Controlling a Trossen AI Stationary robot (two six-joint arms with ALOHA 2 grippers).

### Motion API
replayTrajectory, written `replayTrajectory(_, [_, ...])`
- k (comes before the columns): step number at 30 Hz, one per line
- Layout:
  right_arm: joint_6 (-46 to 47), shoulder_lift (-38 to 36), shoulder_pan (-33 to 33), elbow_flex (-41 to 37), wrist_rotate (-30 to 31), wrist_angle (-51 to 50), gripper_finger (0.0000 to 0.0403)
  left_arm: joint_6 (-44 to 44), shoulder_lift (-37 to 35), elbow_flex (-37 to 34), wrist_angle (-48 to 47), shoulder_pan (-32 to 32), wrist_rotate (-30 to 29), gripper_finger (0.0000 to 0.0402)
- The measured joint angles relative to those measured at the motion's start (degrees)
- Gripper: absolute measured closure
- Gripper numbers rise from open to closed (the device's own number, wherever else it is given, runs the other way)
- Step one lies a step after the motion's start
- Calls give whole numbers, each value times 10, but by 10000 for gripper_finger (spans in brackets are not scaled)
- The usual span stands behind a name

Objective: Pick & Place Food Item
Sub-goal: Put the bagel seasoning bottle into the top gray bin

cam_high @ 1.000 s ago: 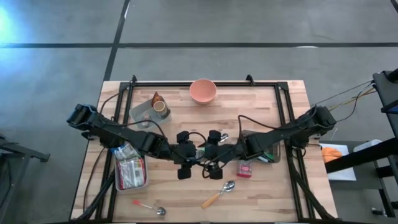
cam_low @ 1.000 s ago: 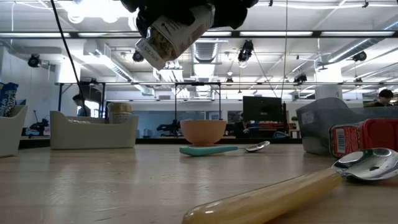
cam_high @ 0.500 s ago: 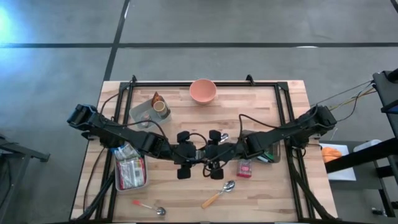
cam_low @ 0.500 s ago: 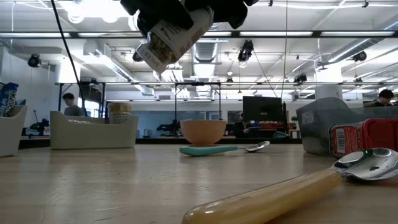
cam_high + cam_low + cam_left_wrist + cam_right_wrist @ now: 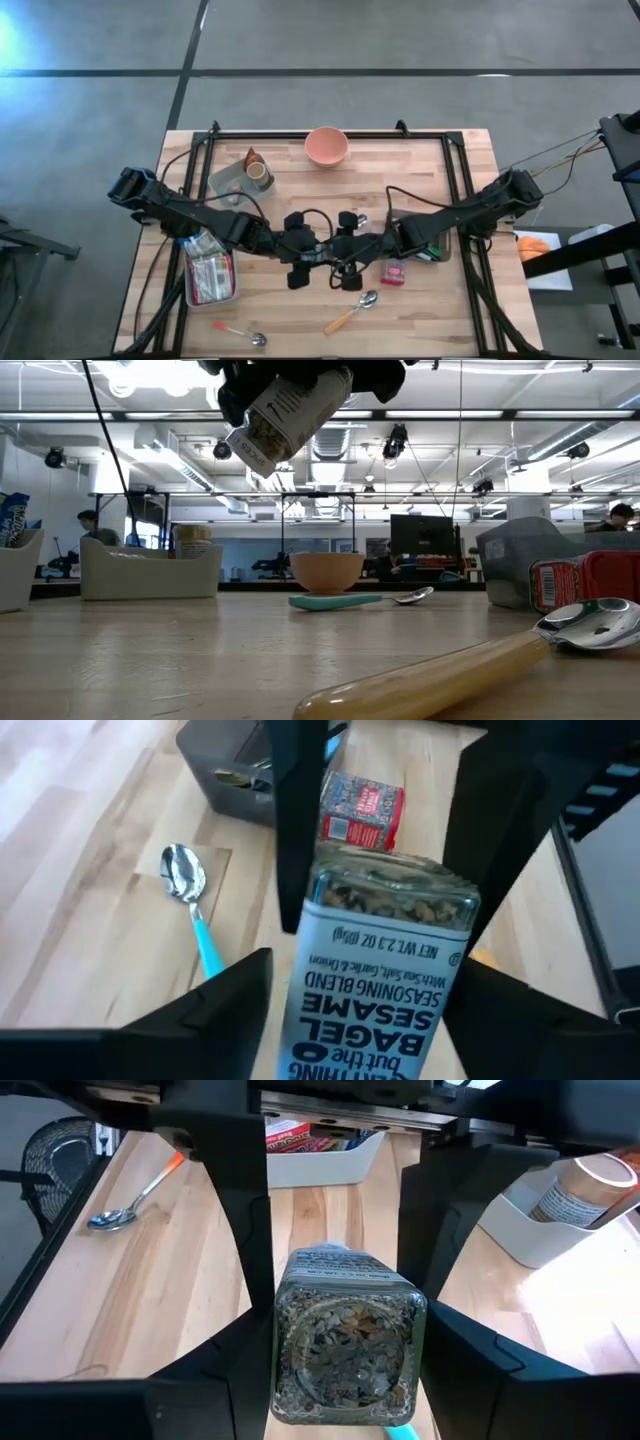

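On the left part of the tabletop (image 5: pixel 450 300), a pale plastic bin of packets sits near the left edge, and a red-handled spoon (image 5: pixel 238 332) lies by the front edge. Behind the bin of packets, toward the back-left corner, a grey bin (image 5: pixel 238 180) holds a round tub (image 5: pixel 260 172).

The left hand (image 5: pixel 312 252) reaches in over the middle of the tabletop. Its fingers (image 5: pixel 225 1005) stand a little wider than the seasoning jar (image 5: pixel 375 975), one at each side of it; whether they touch the glass cannot be told.

The jar, a square glass jar labelled as an everything-bagel sesame blend, hangs tilted well above the wood in the low view (image 5: pixel 285 415), between the two hands. The right hand (image 5: pixel 338 254) meets it from the other side, and its fingers (image 5: pixel 470 1365) are closed narrow on the jar's flat sides, holding it.

A pink bowl (image 5: pixel 326 146) stands at the middle of the back edge. A yellow-handled spoon (image 5: pixel 352 311) lies toward the front edge, just right of centre. A small red packet (image 5: pixel 393 273) lies flat beside it, and a dark bin (image 5: pixel 425 245) sits under the right arm, further right.
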Motion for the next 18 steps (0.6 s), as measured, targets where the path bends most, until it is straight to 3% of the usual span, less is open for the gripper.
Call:
replayTrajectory(9, [5,-40,45,-2,93,-41,209,-70,-6,1,-2,0,17,60])
replayTrajectory(13, [3,-60,78,-4,140,-60,209,-129,-8,0,17,0,15,49])
replayTrajectory(18, [6,-88,117,-7,198,-77,209,-141,-8,-4,96,0,16,48])
